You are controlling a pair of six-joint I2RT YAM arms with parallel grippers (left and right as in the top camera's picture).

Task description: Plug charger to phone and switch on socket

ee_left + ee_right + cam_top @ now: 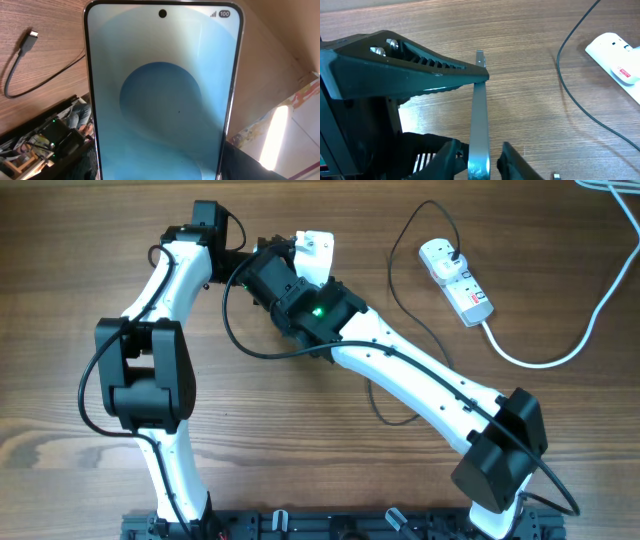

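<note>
So here's where we're at: basically nothing on the checklist is ticked off yet. The slim smartphone with the pale blue-teal screen [160, 100] is up off the brown wooden table [60, 240]. It's standing on edge between the two arms, with the screen facing the left wrist camera.

The left gripper [268, 252] looks to have hold of it, jaws spread wide across the phone body. One of its dark ribbed fingers [420, 70] sits right against the phone in the right wrist view. The right gripper [481, 154] straddles the phone's thin metal edge with its jaws fairly narrow. There seems to be a sliver of gap on one side, so we can't tell if it's actually pinching or just bracketing it.

The long thin black charger cable [55, 75] isn't in the phone. Its small black connector tip [31, 36] lies loose on the wood, off to the side, with neither gripper near it. The white oblong power strip with the red switch marks [457, 280] sits well apart on the right side of the table. The cable looks to run into its far end, but we can't make out whether it's switched on.

Our read is that the phone is just being positioned. Grabbing the tip, plugging it in and flipping the switch are all left to do.
</note>
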